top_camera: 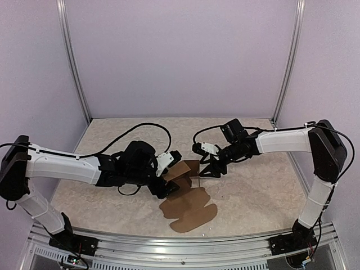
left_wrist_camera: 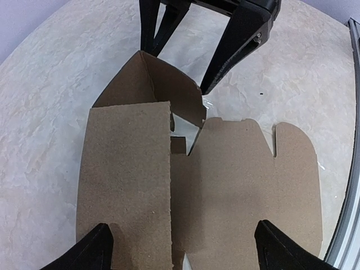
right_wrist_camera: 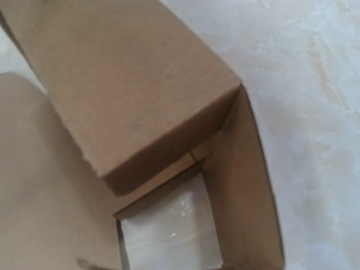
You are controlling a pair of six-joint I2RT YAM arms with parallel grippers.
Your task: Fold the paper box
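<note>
Left claw (top_camera: pixel 169 179) stands released, low over the box (top_camera: pixel 191 209). The box lies mid-table toward the front edge, with one flap (top_camera: pixel 185 169) raised between both claws. Right claw (top_camera: pixel 211 169) is spread too, its tips at the flap's far edge. The table (top_camera: pixel 259 191) stretches wide to the right and behind.

Left wrist: the wide-set fingers (left_wrist_camera: pixel 98 250) straddle the sheet, and its rounded tabs end near the rail (left_wrist_camera: pixel 351 169).

Right wrist: a folded panel and an upright wall meet at a sharp corner, with table showing inside.
</note>
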